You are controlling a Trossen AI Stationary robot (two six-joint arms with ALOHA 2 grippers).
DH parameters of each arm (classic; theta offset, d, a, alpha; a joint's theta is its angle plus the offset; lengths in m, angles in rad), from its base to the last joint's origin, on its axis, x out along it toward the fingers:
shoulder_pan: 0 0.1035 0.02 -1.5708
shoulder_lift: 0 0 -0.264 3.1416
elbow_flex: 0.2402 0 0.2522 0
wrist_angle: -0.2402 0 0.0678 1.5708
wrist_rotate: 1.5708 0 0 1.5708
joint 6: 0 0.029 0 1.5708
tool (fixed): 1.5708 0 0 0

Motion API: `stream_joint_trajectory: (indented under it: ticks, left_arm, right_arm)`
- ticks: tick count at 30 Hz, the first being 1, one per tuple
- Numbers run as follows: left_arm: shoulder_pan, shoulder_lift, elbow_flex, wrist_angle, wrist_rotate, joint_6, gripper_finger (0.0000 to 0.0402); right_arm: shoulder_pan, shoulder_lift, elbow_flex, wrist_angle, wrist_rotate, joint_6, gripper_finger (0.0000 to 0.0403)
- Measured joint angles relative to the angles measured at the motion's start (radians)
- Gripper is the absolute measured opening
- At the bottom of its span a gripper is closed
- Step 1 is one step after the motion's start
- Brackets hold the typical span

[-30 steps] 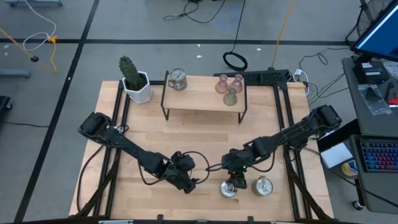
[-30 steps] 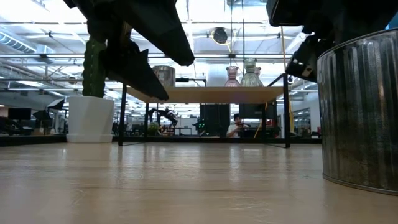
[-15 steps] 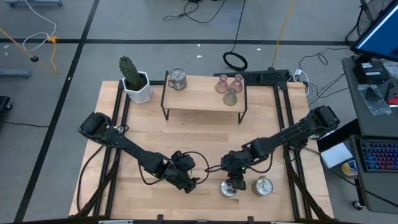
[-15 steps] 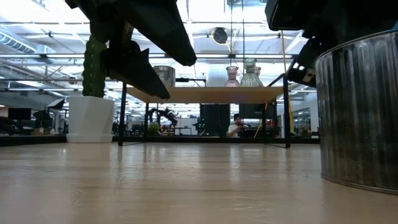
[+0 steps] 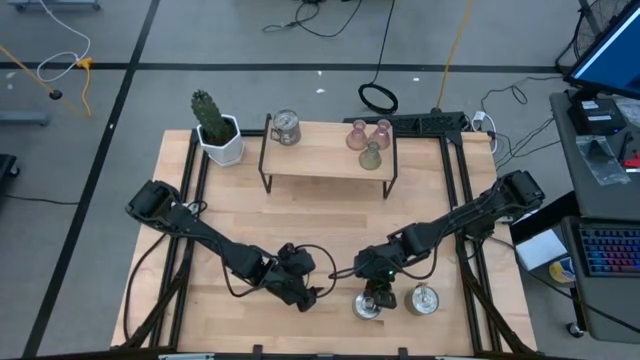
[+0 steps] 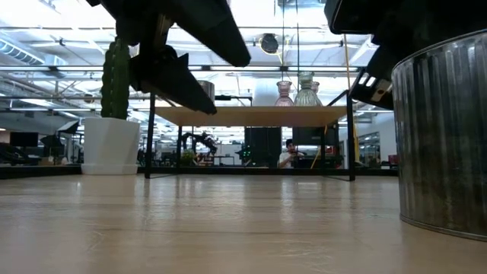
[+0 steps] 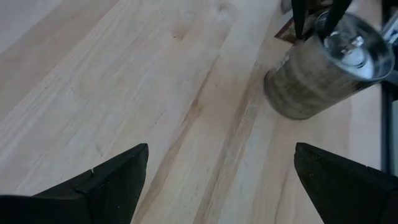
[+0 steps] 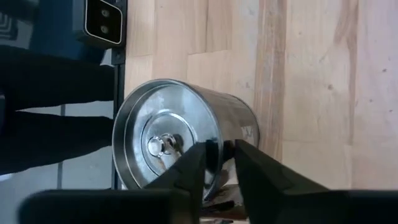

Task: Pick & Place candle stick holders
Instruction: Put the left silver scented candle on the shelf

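Observation:
A squat silver holder (image 5: 367,306) stands near the table's front edge, and it fills the right side of the low view (image 6: 445,137). My right gripper (image 5: 378,296) is over it, closing on its rim. A second silver holder (image 5: 424,299) stands just right of it. My left gripper (image 5: 303,291) hovers open and empty to their left, above bare table (image 7: 221,186). A third silver holder (image 5: 286,126), two pinkish glass holders (image 5: 356,133) (image 5: 381,129) and an olive-green one (image 5: 371,155) stand on a small shelf table at the back. My right gripper has the silver holder's wall at the rim (image 8: 221,147) between its two fingers, one finger (image 8: 194,167) inside the hollow and one (image 8: 254,163) outside. The fingers come from above, pointing down. The holder is upright, and its base looks to be on the table.
A white pot with a green cactus (image 5: 216,128) stands at the back left beside the shelf table (image 5: 328,162). Bare wooden table lies between the shelf and the grippers. The table's front edge is close in front of the two near holders.
My left gripper has moved a little toward the table's right, toward the silver holder, staying open. My right gripper has stayed at the holder.

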Motion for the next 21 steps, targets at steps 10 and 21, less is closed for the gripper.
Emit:
stream_joint_trajectory:
  ticks: [10, 21]
  left_arm:
    - [0.001, 0.000, 0.000, 0.067, 0.001, -0.015, 0.0397]
    - [0.001, 0.000, 0.000, 0.145, 0.015, -0.038, 0.0397]
  right_arm:
    - [-0.002, -0.002, 0.002, -0.006, 0.057, -0.039, 0.0010]
    - [-0.010, -0.006, 0.001, -0.011, 0.085, -0.075, 0.0001]
